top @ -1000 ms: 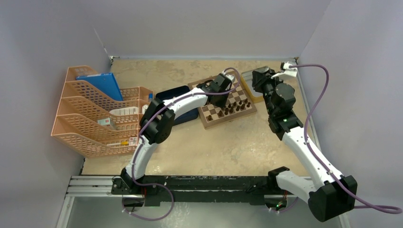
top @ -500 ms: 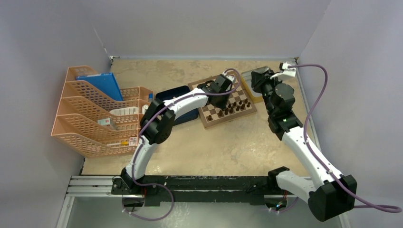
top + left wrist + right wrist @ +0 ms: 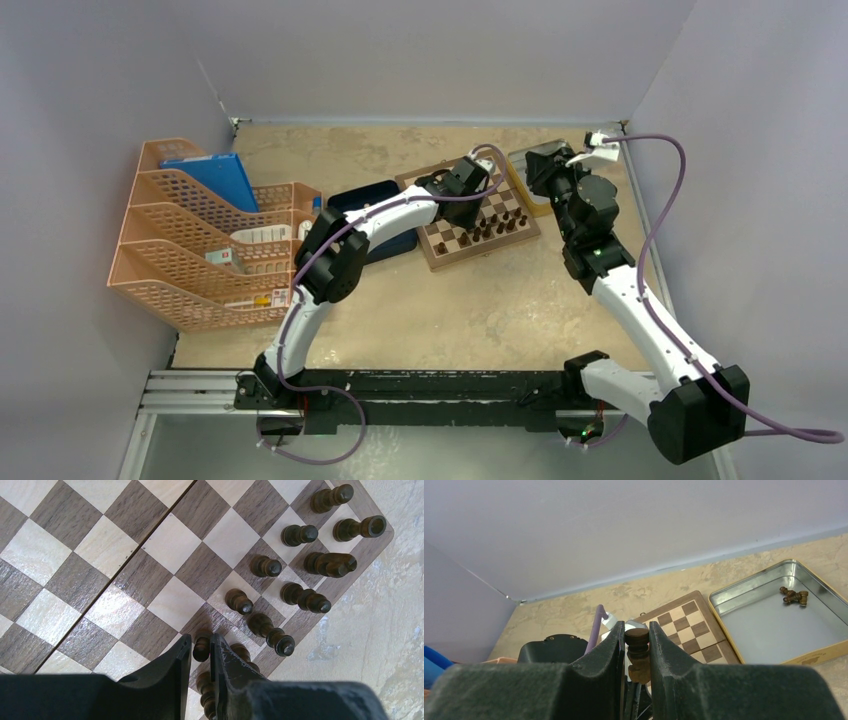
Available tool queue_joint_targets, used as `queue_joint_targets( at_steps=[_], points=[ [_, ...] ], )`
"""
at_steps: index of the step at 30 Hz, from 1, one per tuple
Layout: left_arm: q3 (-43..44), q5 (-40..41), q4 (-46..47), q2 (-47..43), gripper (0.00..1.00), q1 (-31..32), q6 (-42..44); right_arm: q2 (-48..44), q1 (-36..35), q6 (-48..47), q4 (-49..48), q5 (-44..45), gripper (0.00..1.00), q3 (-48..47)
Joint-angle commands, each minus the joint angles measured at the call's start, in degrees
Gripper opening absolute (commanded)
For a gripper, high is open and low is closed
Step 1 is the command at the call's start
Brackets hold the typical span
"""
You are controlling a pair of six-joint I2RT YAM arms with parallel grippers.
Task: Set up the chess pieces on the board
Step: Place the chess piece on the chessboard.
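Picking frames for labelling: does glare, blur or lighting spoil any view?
Left wrist: sharp, one bright sheen on the board. Right wrist: the gripped piece is clear; the tin gleams mildly. Top: evenly lit, but pieces tiny.

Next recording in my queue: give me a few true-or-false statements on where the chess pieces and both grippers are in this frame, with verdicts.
1. The right gripper clamps a dark chess piece. True.
2. The silver tin is empty. False: a few loose dark pieces lie in its far corner.
3. The dark chessmen on the board are gathered along one edge. True.
4. Pale cream pieces stand on the board. False: only dark ones show there.
5. The left gripper is over the tin. False: it is over the board, one finger on each side of a dark pawn.
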State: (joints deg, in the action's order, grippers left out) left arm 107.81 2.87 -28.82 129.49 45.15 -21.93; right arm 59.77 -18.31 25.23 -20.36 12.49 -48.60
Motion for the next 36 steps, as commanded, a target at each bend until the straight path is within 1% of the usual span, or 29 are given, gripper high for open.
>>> queue_joint_targets(
  at_steps=[1, 12, 18, 22, 36],
  points=[
    [2.8, 0.8, 1.3, 0.4, 0.2, 0.3, -0.2, 0.3, 0.2, -0.7, -3.4, -0.4, 0.17, 0.0],
    [3.0, -0.3, 1.8, 0.4, 0.2, 0.3, -0.6, 0.6, 0.2, -0.7, -3.8, -0.8, 0.17, 0.2],
    [3.1, -1.1, 1.9, 0.6, 0.24, 0.4, -1.3, 0.6, 0.2, -0.7, -3.8, -1.1, 0.17, 0.2],
    [3.8, -1.2, 1.8, 0.6, 0.24, 0.3, -1.4, 0.5, 0.2, -0.6, -3.8, -1.2, 0.17, 0.2],
    [4.7, 2.0, 0.8, -1.1, 0.27, 0.3, -1.7, 1.1, 0.2, -0.4, -3.9, -2.2, 0.17, 0.1]
  ],
)
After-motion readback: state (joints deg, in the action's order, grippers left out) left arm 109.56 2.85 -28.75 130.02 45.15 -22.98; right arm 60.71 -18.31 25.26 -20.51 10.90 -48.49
